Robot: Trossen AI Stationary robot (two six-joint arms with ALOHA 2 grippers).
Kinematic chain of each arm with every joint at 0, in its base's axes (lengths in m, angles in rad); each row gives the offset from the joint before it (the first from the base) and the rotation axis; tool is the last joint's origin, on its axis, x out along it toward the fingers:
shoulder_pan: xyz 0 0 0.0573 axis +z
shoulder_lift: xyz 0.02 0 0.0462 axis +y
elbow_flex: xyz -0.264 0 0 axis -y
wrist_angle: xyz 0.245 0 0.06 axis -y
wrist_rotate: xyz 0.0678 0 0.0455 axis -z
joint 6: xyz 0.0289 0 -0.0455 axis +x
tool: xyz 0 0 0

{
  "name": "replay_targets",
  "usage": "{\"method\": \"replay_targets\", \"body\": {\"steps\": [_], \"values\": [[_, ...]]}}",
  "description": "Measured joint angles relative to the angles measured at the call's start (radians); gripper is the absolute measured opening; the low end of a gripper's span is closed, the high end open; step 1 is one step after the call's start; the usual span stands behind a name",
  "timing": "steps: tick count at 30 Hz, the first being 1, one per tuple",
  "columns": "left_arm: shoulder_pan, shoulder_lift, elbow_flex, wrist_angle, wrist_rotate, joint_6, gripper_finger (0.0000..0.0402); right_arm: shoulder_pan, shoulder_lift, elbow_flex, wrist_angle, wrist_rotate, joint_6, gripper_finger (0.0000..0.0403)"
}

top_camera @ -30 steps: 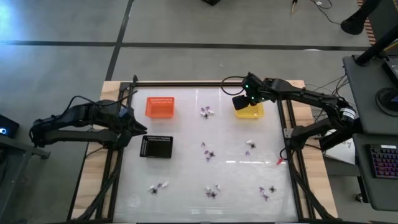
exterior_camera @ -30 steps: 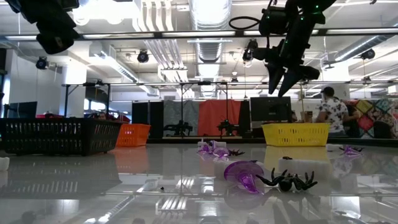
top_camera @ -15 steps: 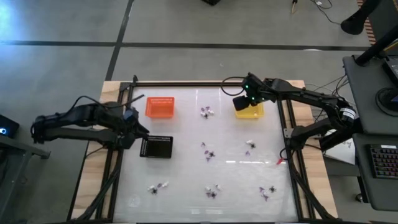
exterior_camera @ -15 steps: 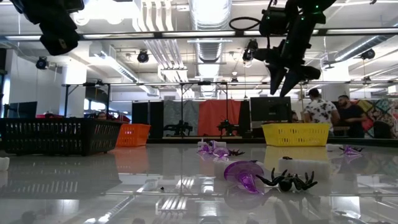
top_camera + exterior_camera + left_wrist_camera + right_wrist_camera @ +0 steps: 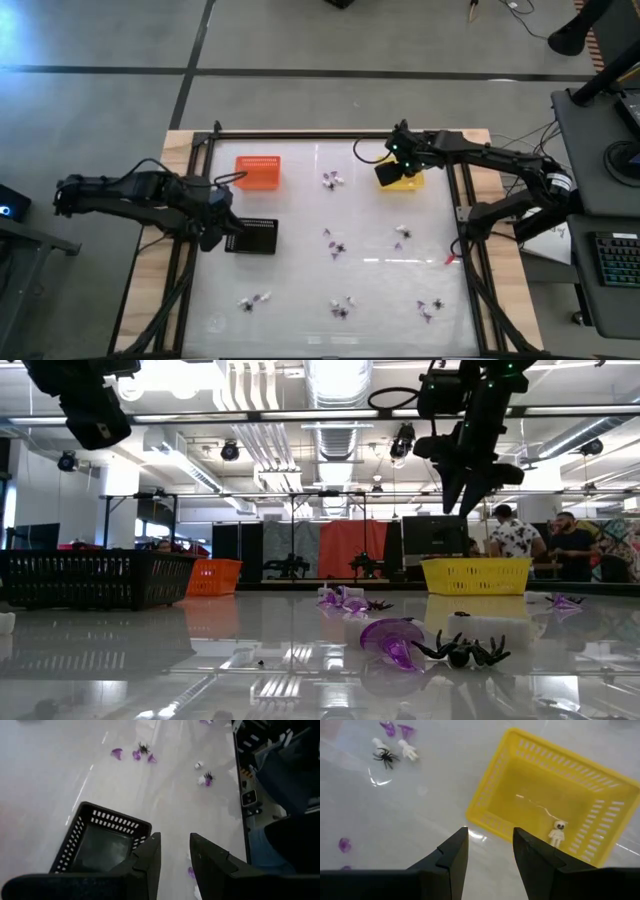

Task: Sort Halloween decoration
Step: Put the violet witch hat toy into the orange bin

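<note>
Now noted: right gripper (image 5: 489, 851) hung over near edge of yellow basket (image 5: 540, 790), jaws parted, empty; one cream figure (image 5: 556, 832) lay inside basket. Left gripper (image 5: 175, 854) held above black tray (image 5: 102, 842), jaws apart, nothing gripped. Found remaining trinkets (image 5: 337, 247) scattered across table (image 5: 300, 270), purple and whitish.
</note>
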Motion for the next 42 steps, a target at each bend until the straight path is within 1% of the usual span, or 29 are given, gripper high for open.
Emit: {"method": "replay_targets", "body": {"steps": [8, 17, 21, 33, 42], "values": [[-0.062, 0.031, -0.026, 0.013, -0.002, -0.022, 0.0086, 0.059, 0.000, 0.000, 0.000, 0.001, 0.043, 0.0151], [-0.113, 0.032, -0.129, 0.157, -0.003, -0.099, 0.0086, 0.102, 0.000, 0.000, 0.002, 0.002, 0.071, 0.0158], [-0.122, 0.038, -0.154, 0.178, -0.004, -0.123, 0.0086, 0.104, 0.000, 0.000, 0.003, 0.002, 0.071, 0.0155], [-0.121, 0.091, -0.142, 0.196, -0.004, -0.129, 0.0086, 0.104, 0.000, 0.000, -0.003, 0.002, 0.068, 0.0159], [-0.136, 0.128, -0.133, 0.230, -0.003, -0.141, 0.0086, 0.107, 0.000, 0.000, -0.080, 0.002, 0.053, 0.0162]]}}
